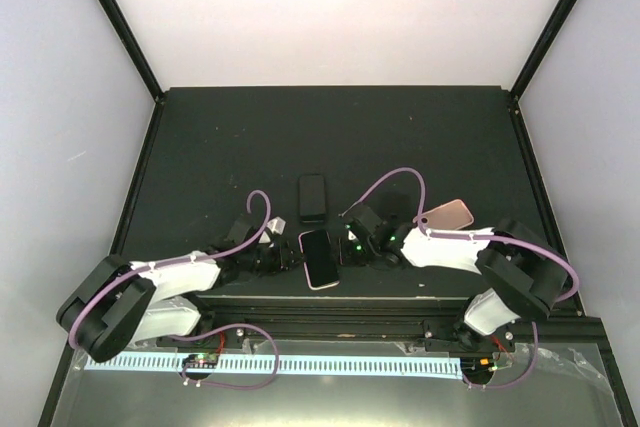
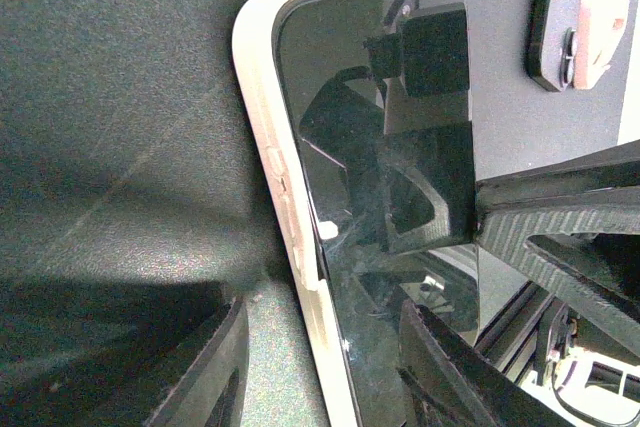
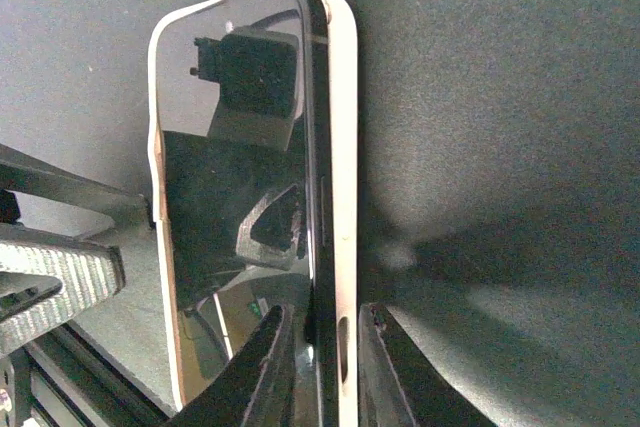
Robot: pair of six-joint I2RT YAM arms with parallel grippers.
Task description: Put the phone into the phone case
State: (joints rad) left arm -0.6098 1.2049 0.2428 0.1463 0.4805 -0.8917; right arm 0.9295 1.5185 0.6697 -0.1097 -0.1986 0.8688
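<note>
The phone (image 1: 320,257), with a black glass screen, lies face up in a white phone case (image 2: 262,137) on the dark mat, near the front middle. In the right wrist view the phone's (image 3: 235,177) right edge stands slightly proud of the case wall (image 3: 343,177). My right gripper (image 1: 352,247) (image 3: 325,367) is shut on that right edge, pinching phone and case together. My left gripper (image 1: 287,257) (image 2: 320,377) is open and straddles the case's left edge, with one finger (image 2: 205,377) on the mat and the other over the screen.
A second black phone (image 1: 313,197) lies just behind the cased one. A rose-gold phone or case (image 1: 447,215) lies to the right, behind my right arm. The table's front rail (image 1: 330,307) runs close below both grippers.
</note>
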